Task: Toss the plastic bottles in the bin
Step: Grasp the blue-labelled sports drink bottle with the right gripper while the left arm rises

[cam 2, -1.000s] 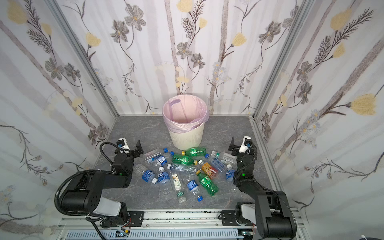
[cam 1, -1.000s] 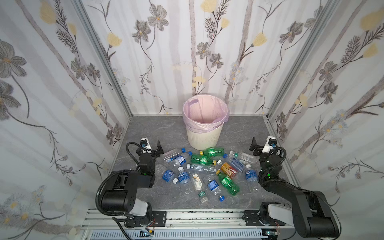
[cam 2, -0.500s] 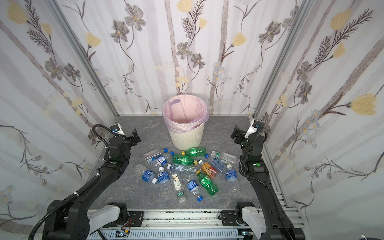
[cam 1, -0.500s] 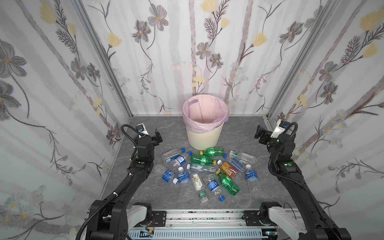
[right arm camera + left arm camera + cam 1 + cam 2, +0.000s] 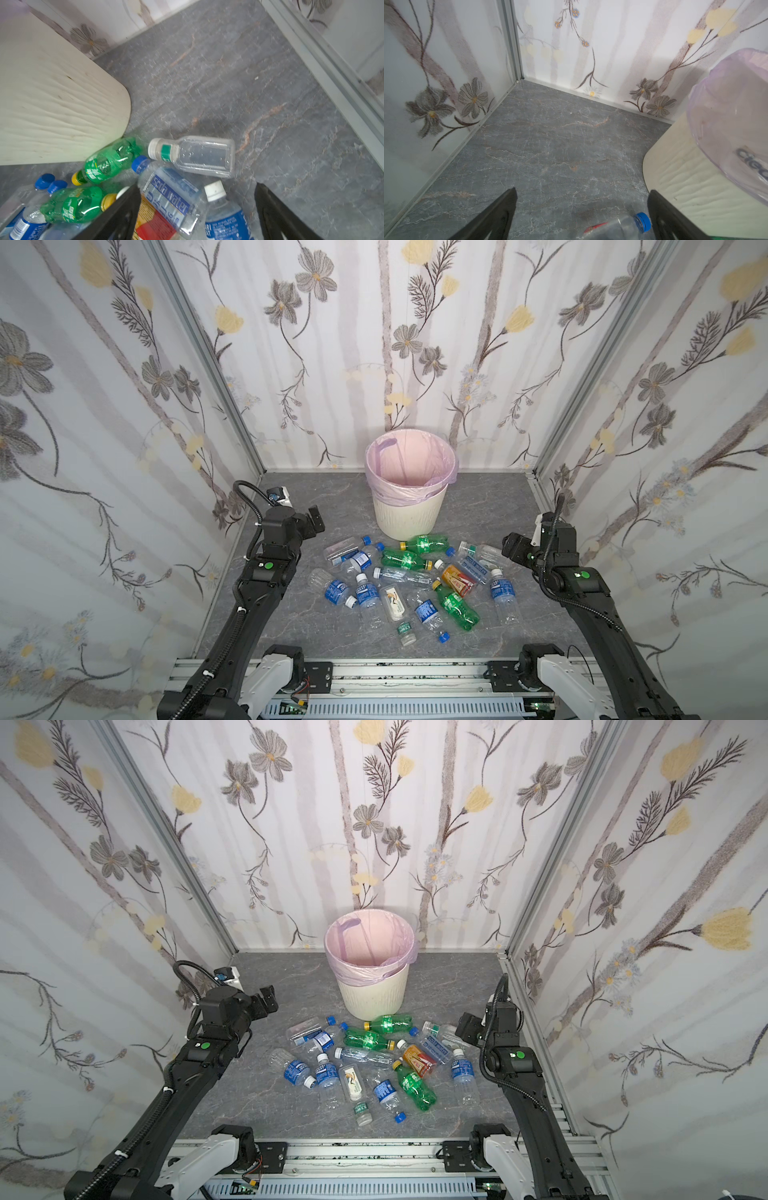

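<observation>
The bin [image 5: 409, 518] [image 5: 370, 994], cream and ribbed with a pink liner, stands at the back middle. Several plastic bottles [image 5: 411, 576] [image 5: 374, 1060] lie scattered in front of it: clear ones with blue labels, three green, one orange-red [image 5: 457, 578]. My left gripper [image 5: 312, 522] [image 5: 581, 195] hangs open left of the pile, over bare floor, with a clear blue-capped bottle [image 5: 618, 225] near one finger. Open too, my right gripper [image 5: 509, 549] [image 5: 196, 191] hovers over the pile's right edge, above a soda water bottle [image 5: 168, 195] and a white-capped bottle [image 5: 224, 214]. Neither holds anything.
Flowered walls close in the grey marbled floor [image 5: 332, 497] on three sides, with metal posts in the corners. A clear bottle with a green neck band [image 5: 199, 154] lies at the pile's back right edge. The arm bases sit on a rail [image 5: 395, 672] along the front.
Both arms have unfolded from a low pose at the front and reached forward. Over the last half second the right gripper came down and in towards the pile; the left barely moved.
</observation>
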Controlling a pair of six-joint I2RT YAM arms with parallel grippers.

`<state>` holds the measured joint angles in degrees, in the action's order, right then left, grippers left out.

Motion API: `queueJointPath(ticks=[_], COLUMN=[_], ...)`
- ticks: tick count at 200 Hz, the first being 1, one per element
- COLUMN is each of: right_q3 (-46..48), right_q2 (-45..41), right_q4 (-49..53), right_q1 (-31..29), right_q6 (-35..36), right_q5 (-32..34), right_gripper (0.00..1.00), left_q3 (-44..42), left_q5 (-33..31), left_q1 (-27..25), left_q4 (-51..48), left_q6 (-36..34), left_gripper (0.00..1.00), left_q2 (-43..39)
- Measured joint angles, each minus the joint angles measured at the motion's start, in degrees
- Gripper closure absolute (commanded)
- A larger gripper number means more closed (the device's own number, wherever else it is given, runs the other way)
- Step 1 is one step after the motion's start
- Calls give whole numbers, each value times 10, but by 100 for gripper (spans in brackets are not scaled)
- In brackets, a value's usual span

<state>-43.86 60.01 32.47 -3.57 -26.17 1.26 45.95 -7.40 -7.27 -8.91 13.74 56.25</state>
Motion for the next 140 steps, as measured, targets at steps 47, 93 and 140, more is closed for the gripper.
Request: queueJointPath(ticks=[47, 93, 140], right_q3=[47, 97, 169], right_q2=[2, -5, -14], right_q4=[55, 59, 32], right_q1=[-46, -99, -105], right_q6=[-47, -120, -170], right_q5=[5, 23, 47], right_gripper=[22, 27, 31], left_q3=[1, 0, 1], left_q5=[32, 48, 72], left_q1=[2, 10, 13], left_q4=[-42, -60, -61], left_q6=[-5, -22, -30], left_gripper=[0, 0, 0], left_q2=[-9, -15, -14])
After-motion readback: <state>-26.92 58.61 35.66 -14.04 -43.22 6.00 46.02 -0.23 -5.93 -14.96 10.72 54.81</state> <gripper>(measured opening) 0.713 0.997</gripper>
